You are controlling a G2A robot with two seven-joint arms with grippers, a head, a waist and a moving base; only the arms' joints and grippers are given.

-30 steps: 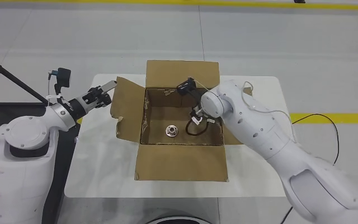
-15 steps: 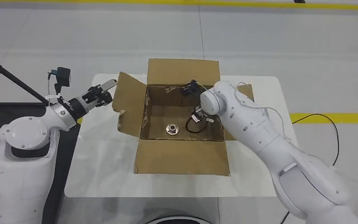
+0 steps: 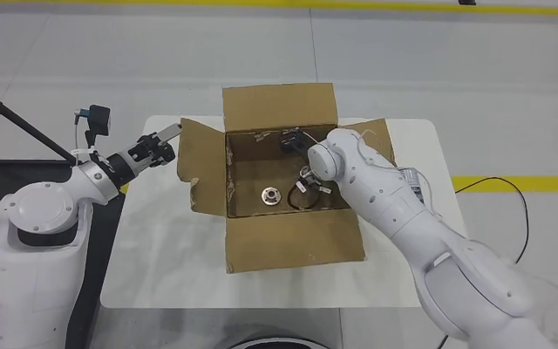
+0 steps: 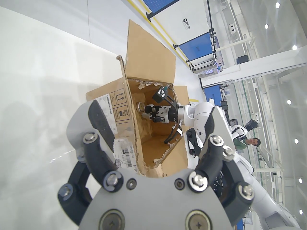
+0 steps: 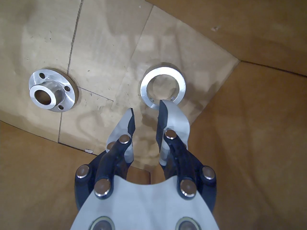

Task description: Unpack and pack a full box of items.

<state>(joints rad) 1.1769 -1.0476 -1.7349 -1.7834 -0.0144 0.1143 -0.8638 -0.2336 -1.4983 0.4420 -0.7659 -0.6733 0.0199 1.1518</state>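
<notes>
Where my right claw (image 5: 146,107) gapes inside the brown cardboard box (image 3: 292,244), I log: silver metal ring (image 5: 144,86) at its tip; silver holed flange (image 5: 69,96) nearby; left claw (image 4: 154,111) open.

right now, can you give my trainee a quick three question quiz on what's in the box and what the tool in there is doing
1. True or false: the right tool is shut on the plain ring.
2. How many metal parts does the right wrist view show on the floor of the box? A one, B two, C four.
3. Short answer: which part has small holes around a raised bore?

Key: 1 false, its jaws stand open with nothing between them. 2 B. 3 the flanged hub.
</notes>
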